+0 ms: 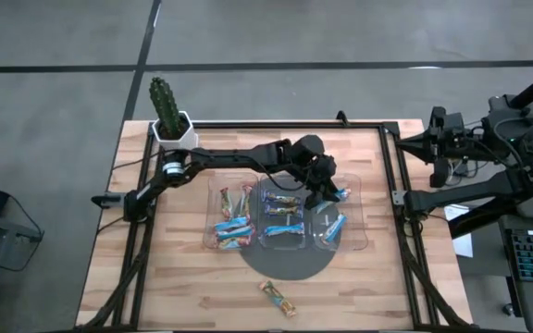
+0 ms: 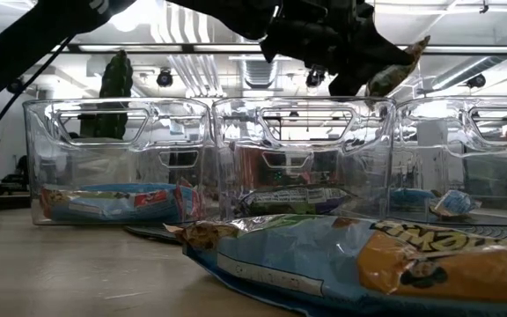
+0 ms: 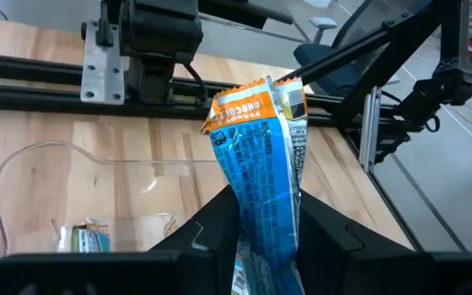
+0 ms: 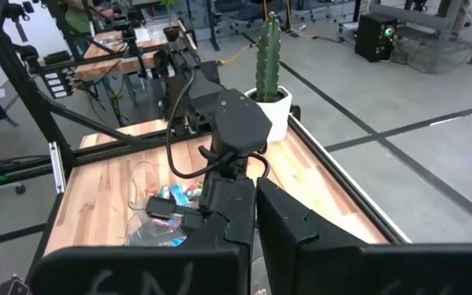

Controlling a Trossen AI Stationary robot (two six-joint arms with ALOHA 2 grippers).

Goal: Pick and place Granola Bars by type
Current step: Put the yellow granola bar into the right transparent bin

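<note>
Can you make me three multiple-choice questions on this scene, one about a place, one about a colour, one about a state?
1. Where is the left gripper?
A. Over the tray's right compartment
B. Beside the cactus
C. Off the table

2. What colour is most of the wrapper on the bar it holds?
A. Green
B. Blue
C. Black

3. What state is the right gripper in?
A. Shut and empty
B. Wide open
C. Shut on a bar

Answers:
1. A: the high view shows it above the right compartment.
2. B: the left wrist view shows a blue wrapper with an orange end.
3. A: its fingers meet with nothing between them, over the table's right side.
</note>
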